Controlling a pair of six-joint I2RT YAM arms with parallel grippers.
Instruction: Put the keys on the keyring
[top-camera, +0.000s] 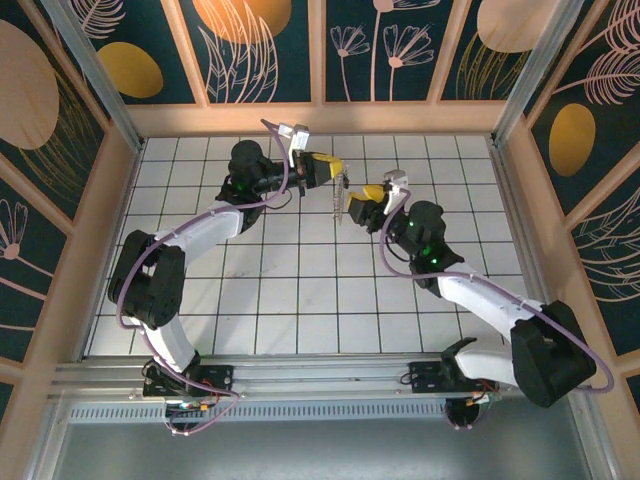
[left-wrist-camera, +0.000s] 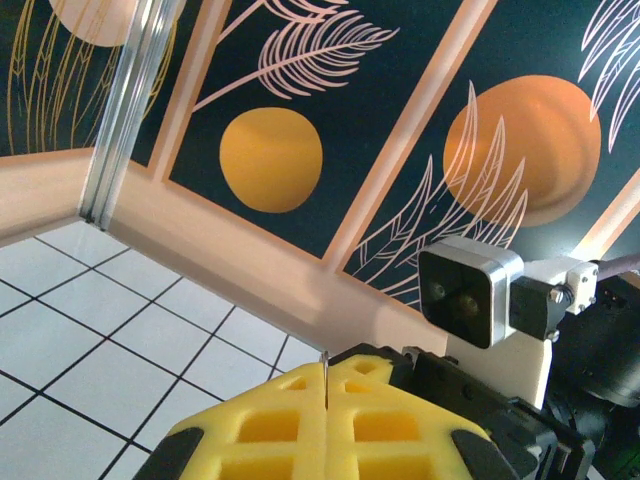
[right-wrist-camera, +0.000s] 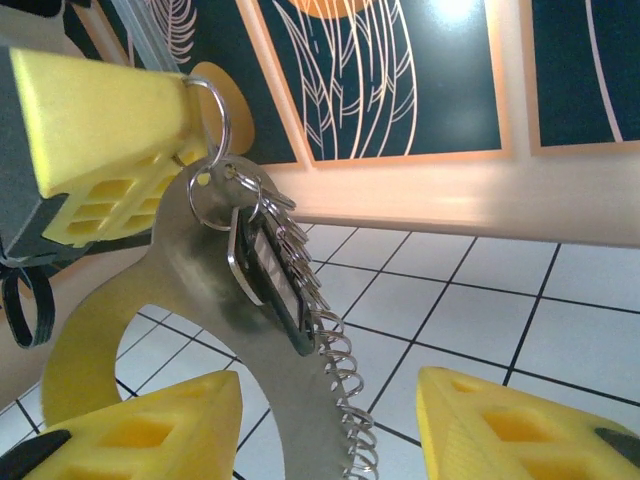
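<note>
Right now the right gripper (right-wrist-camera: 330, 390) stands with its yellow jaws apart and nothing in them. The silver metal plate hangs between them, touching neither as far as I can tell. On the plate, a dark, metal-edged tag dangles from a small ring, and a wire coil (right-wrist-camera: 345, 395) trails toward six o'clock. Farther off, at ten o'clock, the left gripper (left-wrist-camera: 325, 385) is clamped tight on the top ring (right-wrist-camera: 212, 110). To my eye, the right jaws should close slowly and squarely on the plate to steady it without dragging the ring from the far grip.
</note>
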